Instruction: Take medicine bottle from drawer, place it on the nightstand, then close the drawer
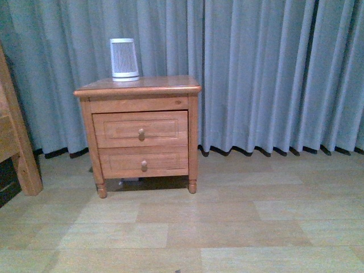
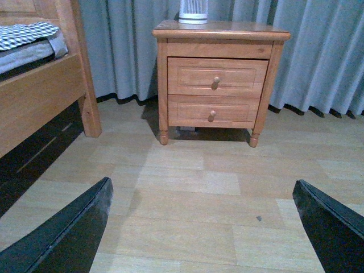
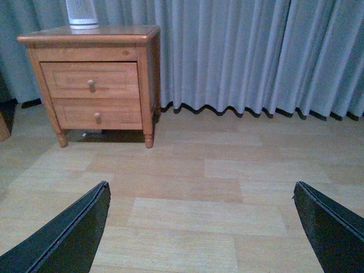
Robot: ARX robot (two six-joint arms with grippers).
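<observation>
The orange-brown nightstand (image 1: 139,86) stands on the wooden floor against grey curtains. Its upper drawer (image 1: 140,129) is pushed in, with one round knob (image 1: 141,134) on the front. The medicine bottle is hidden. The nightstand (image 2: 220,29) and drawer (image 2: 216,76) also show far ahead in the left wrist view, and the nightstand (image 3: 91,34) with its drawer (image 3: 90,79) in the right wrist view. My left gripper (image 2: 202,196) is open over bare floor, well short of the nightstand. My right gripper (image 3: 202,196) is open too, nothing between its fingers. Neither arm shows in the front view.
A large grey-white ribbed cylinder (image 1: 124,58) stands on the nightstand top. The shallower lower drawer (image 1: 143,162) is shut. A wooden bed frame (image 2: 40,102) with a checked cloth stands left of the nightstand; its post (image 1: 17,142) shows in the front view. Curtains (image 1: 273,74) hang behind.
</observation>
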